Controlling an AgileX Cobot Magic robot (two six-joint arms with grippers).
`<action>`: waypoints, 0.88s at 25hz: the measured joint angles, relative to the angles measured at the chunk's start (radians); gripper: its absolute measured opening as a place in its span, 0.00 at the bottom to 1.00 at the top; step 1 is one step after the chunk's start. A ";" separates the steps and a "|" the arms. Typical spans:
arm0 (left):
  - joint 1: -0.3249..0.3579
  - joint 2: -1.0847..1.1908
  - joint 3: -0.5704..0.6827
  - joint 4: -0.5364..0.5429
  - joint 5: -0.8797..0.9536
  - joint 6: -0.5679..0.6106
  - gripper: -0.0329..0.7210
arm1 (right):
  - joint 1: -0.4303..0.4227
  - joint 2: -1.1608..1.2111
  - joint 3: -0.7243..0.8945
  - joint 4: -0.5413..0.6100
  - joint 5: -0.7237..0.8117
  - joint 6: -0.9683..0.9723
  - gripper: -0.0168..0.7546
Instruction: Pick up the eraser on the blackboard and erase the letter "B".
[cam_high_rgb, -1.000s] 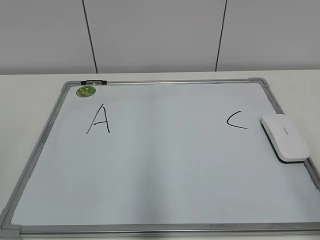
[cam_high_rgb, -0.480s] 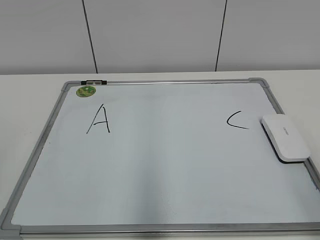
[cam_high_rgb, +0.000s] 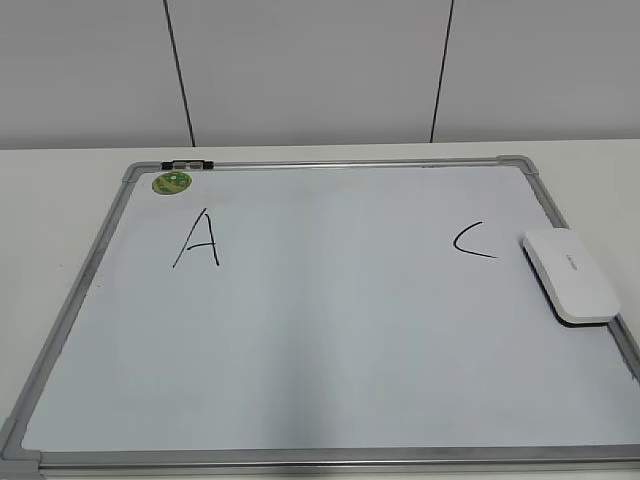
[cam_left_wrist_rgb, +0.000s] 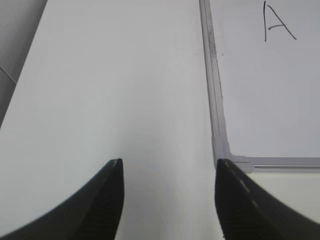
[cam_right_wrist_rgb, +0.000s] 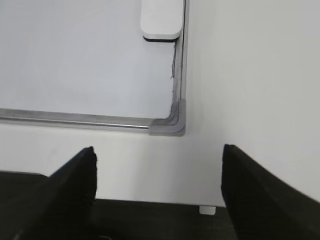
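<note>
White eraser visible exterior; grippers wrist-only.

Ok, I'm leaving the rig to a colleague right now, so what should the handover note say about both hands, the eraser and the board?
Left hand: open, empty, over the table just outside the board's near left corner.
Right hand: open, empty, off the board's near right corner.
Eraser: lying flat at the board's right edge, beside the C, held by no hand.
Writing: only A and C show; no B between them.
Done: the B area looks clean.
Left: seemingly nothing to erase; just confirm the middle of the board is clean.
</note>
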 joint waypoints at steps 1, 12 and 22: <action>0.012 -0.019 0.000 0.000 0.000 0.000 0.62 | -0.004 -0.011 0.000 0.000 0.000 0.000 0.77; 0.032 -0.129 0.000 0.000 0.010 0.000 0.62 | -0.077 -0.190 0.000 0.000 0.002 0.000 0.77; 0.032 -0.134 0.001 0.000 0.014 0.000 0.62 | -0.077 -0.200 0.000 -0.002 0.004 0.000 0.77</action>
